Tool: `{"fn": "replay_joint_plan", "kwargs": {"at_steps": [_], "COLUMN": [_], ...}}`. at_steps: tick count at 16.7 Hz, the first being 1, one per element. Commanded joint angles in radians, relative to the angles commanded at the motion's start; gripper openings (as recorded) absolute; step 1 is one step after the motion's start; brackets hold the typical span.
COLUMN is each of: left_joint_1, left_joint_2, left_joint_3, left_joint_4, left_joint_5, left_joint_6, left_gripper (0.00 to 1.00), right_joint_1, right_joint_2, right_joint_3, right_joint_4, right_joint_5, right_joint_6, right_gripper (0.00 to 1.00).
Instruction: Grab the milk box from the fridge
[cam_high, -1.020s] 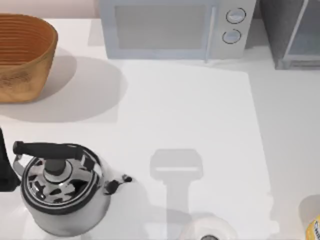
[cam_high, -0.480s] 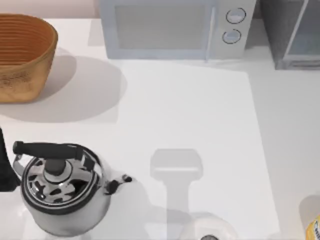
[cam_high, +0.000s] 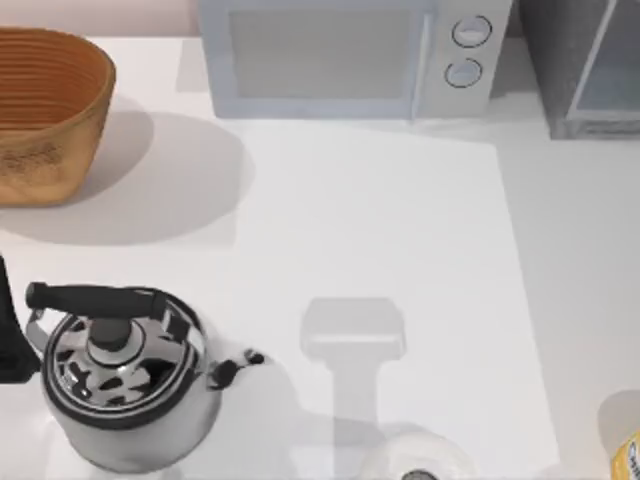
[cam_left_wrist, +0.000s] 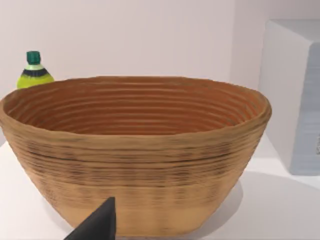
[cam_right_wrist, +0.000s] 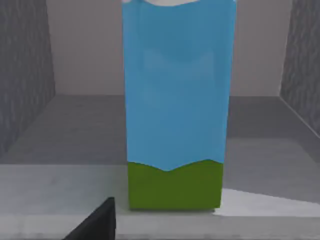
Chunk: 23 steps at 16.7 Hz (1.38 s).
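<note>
Right gripper closes in on milk box (cam_right_wrist: 175, 107) inside the fridge (cam_right_wrist: 30, 70).

Nearest, a dark fingertip (cam_right_wrist: 97, 222); whether the fingers are parted cannot be told. Beyond stands the upright carton on the shelf. Next: likely straddle and clamp.

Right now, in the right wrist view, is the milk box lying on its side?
No, the milk box stands upright on the grey fridge floor, green band at the bottom.
</note>
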Motion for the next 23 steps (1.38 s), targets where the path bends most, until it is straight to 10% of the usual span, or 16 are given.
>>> {"fn": "replay_joint_plan", "kwargs": {"at_steps": [23], "left_joint_1": [0.000], "left_joint_2": [0.000], "left_joint_3": [0.000], "left_joint_4": [0.000], "left_joint_5": [0.000], "left_joint_6": [0.000], "left_gripper": [1.00], "right_joint_1": [0.202], "right_joint_2": [0.355], "right_joint_3": [0.759], "right_joint_4": [-0.420], "right_joint_5": [0.207], "right_joint_6": [-0.006], "right_gripper": [1.00]}}
